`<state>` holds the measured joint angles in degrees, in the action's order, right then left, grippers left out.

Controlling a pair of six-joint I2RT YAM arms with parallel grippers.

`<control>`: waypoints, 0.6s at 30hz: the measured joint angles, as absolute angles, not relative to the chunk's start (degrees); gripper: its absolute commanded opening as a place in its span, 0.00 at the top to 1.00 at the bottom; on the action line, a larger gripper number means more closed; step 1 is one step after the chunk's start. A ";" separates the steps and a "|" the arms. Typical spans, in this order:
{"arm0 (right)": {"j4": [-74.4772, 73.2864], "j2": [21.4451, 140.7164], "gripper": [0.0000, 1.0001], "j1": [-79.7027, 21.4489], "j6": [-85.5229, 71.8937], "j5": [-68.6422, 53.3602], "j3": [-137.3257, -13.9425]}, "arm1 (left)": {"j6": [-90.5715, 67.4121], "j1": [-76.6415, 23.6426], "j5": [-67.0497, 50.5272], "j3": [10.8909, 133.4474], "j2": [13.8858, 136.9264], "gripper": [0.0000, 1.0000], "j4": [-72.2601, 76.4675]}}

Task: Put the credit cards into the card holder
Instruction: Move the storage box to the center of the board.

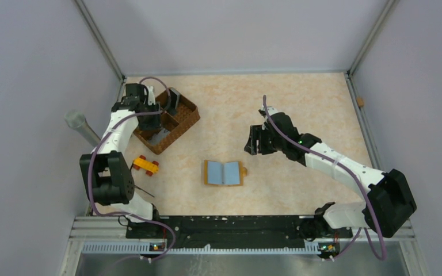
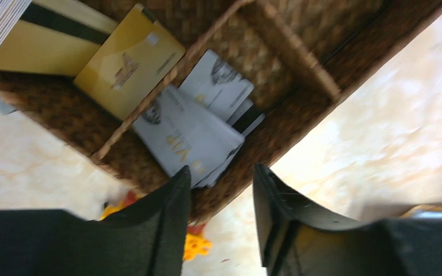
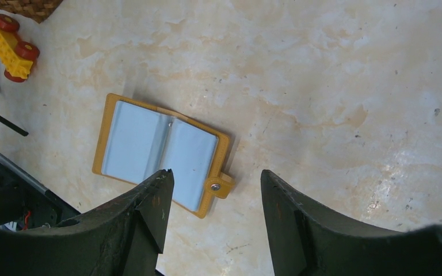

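1. Nearest the lens, left claw (image 2: 221, 169): black fingers (image 2: 149, 230) parted, nothing between them, hovering just over the near wall of the woven basket (image 2: 299, 115).
2. Inside that basket: grey VIP credit cards (image 2: 190, 135) fanned in one compartment, a yellow card (image 2: 129, 60) just across the divider, and a pale card with a dark stripe (image 2: 52, 43) in the far corner. None gripped, none lifted.
3. Right claw (image 3: 214, 172): likewise released and empty, hanging beyond and to the right of the card holder (image 3: 161, 152) without touching it.
4. Card holder: lying open and flat on the surface (image 3: 351, 86), roughly midway between the two arms and well apart from the basket. Pale sleeves facing up, snap tab (image 3: 218, 185) out to one side, no card showing in either sleeve.
5. Yellow toy car (image 3: 11, 40) with red wheels near the basket, no part of the job.
6. Progress, as a judgement: holder opened and ready, nothing loaded, every visible card waiting in the basket. Left to do: grip one card, carry it across, slide it into a sleeve, then repeat for the rest. Barely begun overall.
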<state>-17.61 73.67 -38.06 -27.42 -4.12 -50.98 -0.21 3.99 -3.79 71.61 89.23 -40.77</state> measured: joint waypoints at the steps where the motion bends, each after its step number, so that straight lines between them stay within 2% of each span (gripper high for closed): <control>1: -17.61 73.67 0.40 -38.06 -27.42 -4.10 -50.98 | -2.17 3.99 -5.02 72.44 89.86 0.44 -40.27; 4: -17.61 73.67 0.40 -38.06 -27.42 -3.86 -50.98 | -8.75 3.97 -7.73 74.32 91.13 0.32 -36.99; 6: -17.61 73.67 0.40 -38.06 -27.35 -3.51 -50.98 | -13.08 3.97 -8.58 75.33 91.83 0.28 -34.72; 15: -17.63 73.67 0.38 -38.06 -26.65 -0.73 -50.98 | -24.49 3.99 -4.58 83.72 98.89 0.22 -29.87; 18: -17.63 73.67 0.38 -38.06 -26.50 -0.05 -50.98 | -26.28 4.01 -4.62 84.71 100.33 0.23 -29.45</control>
